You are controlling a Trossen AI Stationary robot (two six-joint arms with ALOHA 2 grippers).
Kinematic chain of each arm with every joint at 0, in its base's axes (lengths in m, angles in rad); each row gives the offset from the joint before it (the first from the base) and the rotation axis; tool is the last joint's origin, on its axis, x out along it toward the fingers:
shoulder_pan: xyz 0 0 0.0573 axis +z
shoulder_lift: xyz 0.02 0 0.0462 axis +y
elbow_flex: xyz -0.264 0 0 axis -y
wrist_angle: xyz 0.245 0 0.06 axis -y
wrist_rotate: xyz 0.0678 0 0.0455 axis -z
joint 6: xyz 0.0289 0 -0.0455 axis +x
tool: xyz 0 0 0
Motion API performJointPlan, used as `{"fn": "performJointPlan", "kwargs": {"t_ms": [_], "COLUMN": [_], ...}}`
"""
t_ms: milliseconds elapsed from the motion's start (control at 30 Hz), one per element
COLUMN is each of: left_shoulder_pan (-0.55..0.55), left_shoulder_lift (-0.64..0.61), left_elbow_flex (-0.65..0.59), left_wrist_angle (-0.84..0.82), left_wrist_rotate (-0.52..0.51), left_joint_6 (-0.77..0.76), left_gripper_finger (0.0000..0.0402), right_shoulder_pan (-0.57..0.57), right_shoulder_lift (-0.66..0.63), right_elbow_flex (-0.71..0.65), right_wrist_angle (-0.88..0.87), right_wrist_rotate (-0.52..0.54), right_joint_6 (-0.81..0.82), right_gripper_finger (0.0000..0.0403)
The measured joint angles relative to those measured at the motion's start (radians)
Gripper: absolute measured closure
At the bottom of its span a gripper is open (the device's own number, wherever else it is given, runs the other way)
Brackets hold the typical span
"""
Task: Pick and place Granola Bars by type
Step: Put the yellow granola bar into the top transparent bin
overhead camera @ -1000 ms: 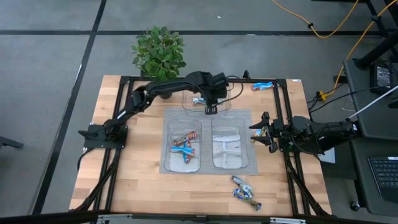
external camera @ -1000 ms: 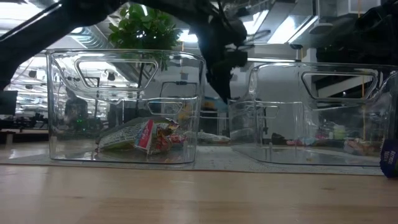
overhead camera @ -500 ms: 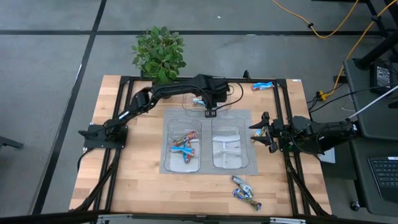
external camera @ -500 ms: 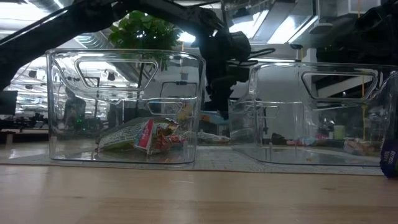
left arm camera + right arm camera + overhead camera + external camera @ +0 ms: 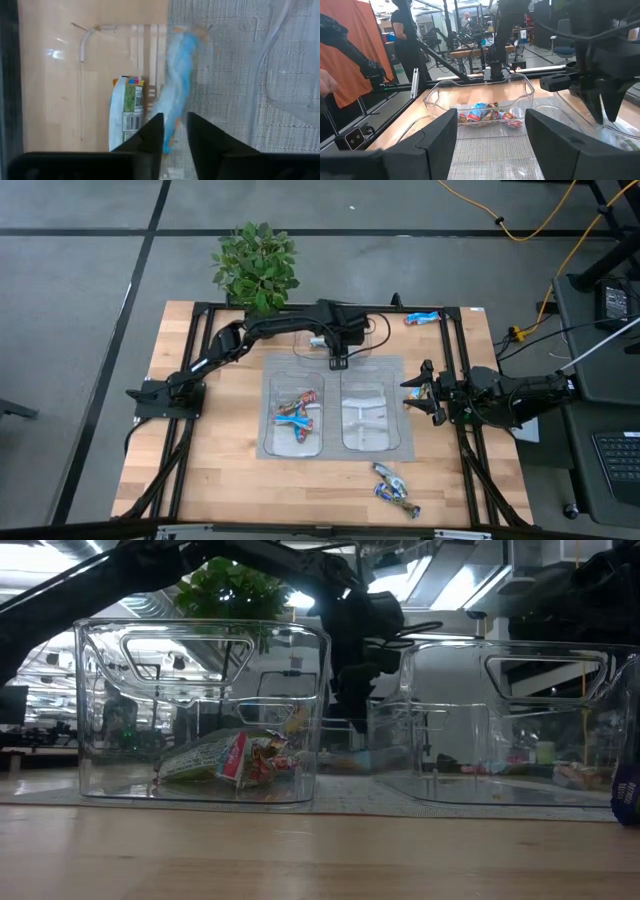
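A wooden table [image 5: 230,470] on a grey floor carries three clear trays on a grey mat [image 5: 335,448], with a potted plant [image 5: 256,264] at the far edge. The left gripper [image 5: 339,358] hangs over the far tray [image 5: 372,348], jaws slightly parted, and a blurred bright blue bar [image 5: 176,95] lies just beyond its tips, seen most clearly in the left wrist view. The same view shows a pale bar [image 5: 125,114] with a barcode; no brand is legible. The right gripper [image 5: 418,392] waits beside the right tray [image 5: 350,442], jaws open and holding nothing. Blue-and-red bars [image 5: 296,414] lie in the left tray [image 5: 270,442]; dark bars [image 5: 395,489] rest on the near table, and one bar [image 5: 421,318] at the far edge.
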State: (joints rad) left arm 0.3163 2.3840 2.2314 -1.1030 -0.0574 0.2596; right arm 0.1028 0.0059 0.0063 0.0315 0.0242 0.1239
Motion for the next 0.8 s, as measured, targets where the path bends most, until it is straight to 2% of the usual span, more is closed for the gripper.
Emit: {"fn": "performJointPlan", "kwargs": {"t_ms": [167,333,500,800], "left_shoulder_pan": [-0.018,-0.047,-0.093,-0.214], "left_shoulder_lift": [-0.006,-0.044,-0.106,-0.304], "left_elbow_flex": [0.0,0.019,0.055,0.058], "left_wrist_angle": [-0.001,-0.016,-0.028,-0.014], "left_wrist_rotate": [-0.001,0.03,0.079,0.12], "left_joint_6": [-0.012,-0.033,-0.101,-0.22], "left_gripper_finger": [0.0271,0.0244,0.0238,0.0251], "right_shoulder_pan": [0.0,0.0,0.0,0.0], "right_shoulder_lift": [0.0,0.0,0.0,0.0], "right_elbow_flex": [0.0,0.0,0.0,0.0], "right_wrist_angle": [0.0,0.0,0.0,0.0], "right_wrist_rotate": [0.0,0.0,0.0,0.0], "right_joint_6": [0.0,0.0,0.0,0.001], "right_gripper_finger": [0.0167,0.0167,0.0167,0.0167]}}
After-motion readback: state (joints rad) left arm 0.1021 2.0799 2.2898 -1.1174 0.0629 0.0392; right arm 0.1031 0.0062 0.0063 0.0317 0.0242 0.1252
